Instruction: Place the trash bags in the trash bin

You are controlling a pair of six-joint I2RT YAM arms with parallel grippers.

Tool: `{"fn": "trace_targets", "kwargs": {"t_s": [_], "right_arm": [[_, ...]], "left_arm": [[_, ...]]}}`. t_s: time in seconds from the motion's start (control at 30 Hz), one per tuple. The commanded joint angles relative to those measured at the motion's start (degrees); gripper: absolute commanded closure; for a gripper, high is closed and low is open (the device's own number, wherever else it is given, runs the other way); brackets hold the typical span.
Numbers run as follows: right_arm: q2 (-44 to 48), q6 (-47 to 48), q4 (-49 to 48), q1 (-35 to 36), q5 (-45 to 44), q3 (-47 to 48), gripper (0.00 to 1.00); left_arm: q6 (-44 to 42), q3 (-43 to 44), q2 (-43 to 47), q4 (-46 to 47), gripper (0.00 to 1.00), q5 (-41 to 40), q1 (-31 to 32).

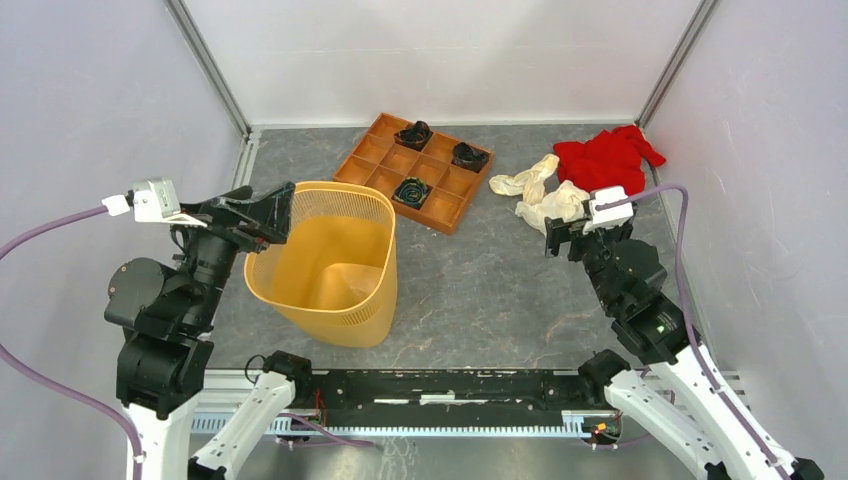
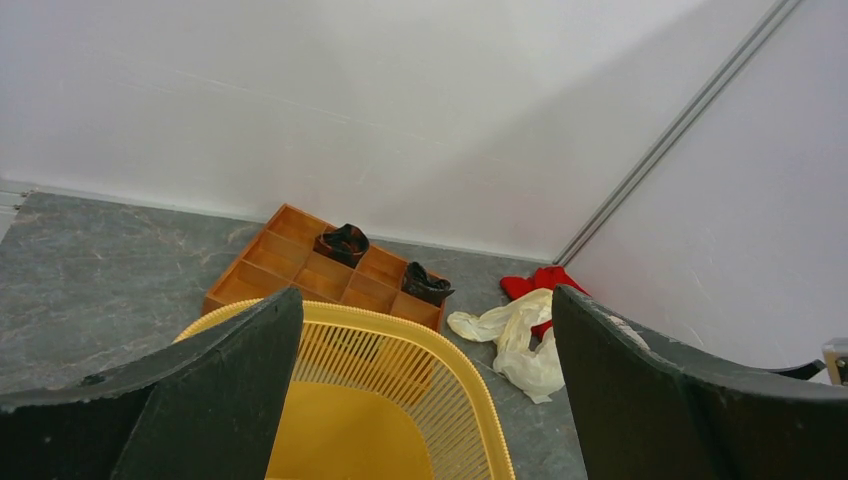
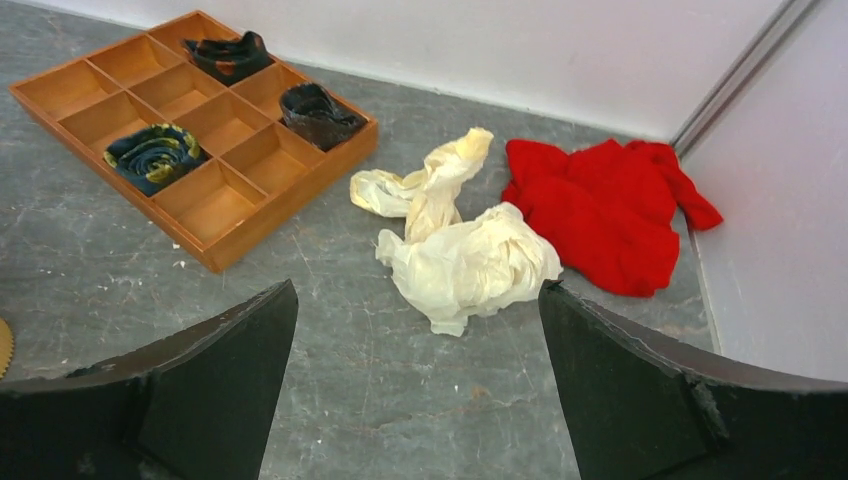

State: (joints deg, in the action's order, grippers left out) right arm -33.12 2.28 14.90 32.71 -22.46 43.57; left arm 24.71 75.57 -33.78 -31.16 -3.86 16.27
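Observation:
The trash bags [image 1: 540, 195] lie crumpled, cream-white, on the table at the back right, beside the red cloth; they also show in the left wrist view [image 2: 520, 345] and the right wrist view [image 3: 465, 255]. The yellow trash bin [image 1: 330, 260] stands upright at the left; its rim shows in the left wrist view [image 2: 400, 330]. My left gripper [image 1: 272, 215] is open and empty over the bin's left rim [image 2: 425, 300]. My right gripper [image 1: 565, 238] is open and empty, just in front of the bags and above the table [image 3: 415, 290].
A red cloth [image 1: 605, 158] lies at the back right corner, touching the bags [image 3: 600, 205]. A brown compartmented wooden tray [image 1: 375, 160] with dark rolled items stands behind the bin [image 3: 215, 205]. White walls close in the back and both sides.

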Motion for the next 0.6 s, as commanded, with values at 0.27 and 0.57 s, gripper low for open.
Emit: {"fn": "trace_targets", "kwargs": {"t_s": [0.27, 0.57], "right_arm": [[3.97, -9.73, -5.04, -5.78, 11.83, -9.16, 0.02], [-5.98, -16.54, -15.90, -2.39, 37.28, -17.33, 0.02]], "left_arm": [[-1.27, -0.01, -1.66, -0.27, 0.00, 2.33, 1.12], [-2.27, -2.23, -1.67, -1.51, 0.00, 4.34, 1.28]]}}
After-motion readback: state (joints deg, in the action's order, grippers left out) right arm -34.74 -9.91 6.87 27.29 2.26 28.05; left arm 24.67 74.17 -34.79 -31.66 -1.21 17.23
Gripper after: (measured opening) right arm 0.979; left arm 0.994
